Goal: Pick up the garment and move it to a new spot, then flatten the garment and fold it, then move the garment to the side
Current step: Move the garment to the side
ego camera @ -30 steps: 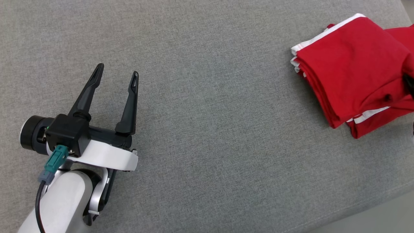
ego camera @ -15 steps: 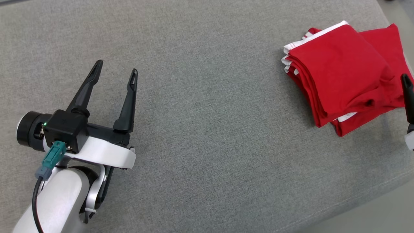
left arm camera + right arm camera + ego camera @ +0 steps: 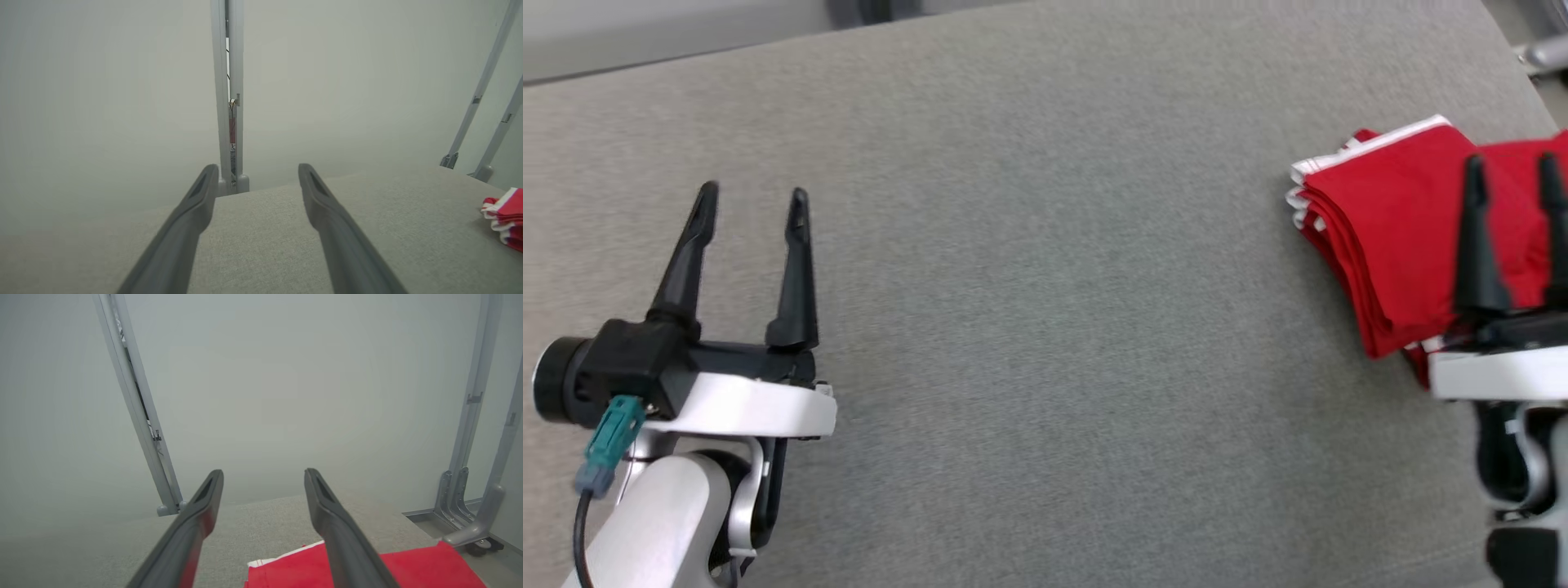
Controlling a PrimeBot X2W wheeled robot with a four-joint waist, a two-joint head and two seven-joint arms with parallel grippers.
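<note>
A: Where's the left gripper [image 3: 754,193]?
B: Low left in the head view, over bare grey table top [image 3: 1045,343]. Its two dark fingers [image 3: 794,278] are spread with nothing between them, so released. There's a teal plug [image 3: 611,434] and a black cable [image 3: 578,531] at the wrist.
A: Does its own camera agree?
B: Yes. In the left wrist view both fingers stand apart with the table top under them. A pale wall [image 3: 102,81] is beyond, and a grey metal post [image 3: 227,94] rises at the table's far edge, between the fingertips.
A: And the garment [image 3: 1388,237]?
B: Red with white trim, folded into a layered stack. It lies on the table top at the far right, well apart from the left gripper. The white-edged folds face left. In the left wrist view a corner of it sits at the right edge.
A: The right gripper [image 3: 1510,161]?
B: Low right in the head view, fingers pointing up the view and crossing in front of the garment. They're apart, grasping nothing. In the right wrist view the red cloth lies below them, with its white edge between the two fingers. They don't touch the cloth.
A: Anything else?
B: In the right wrist view there are slanted frame bars [image 3: 135,400] at the left, upright ones at the right, and a small wheel [image 3: 476,547] low at the right
</note>
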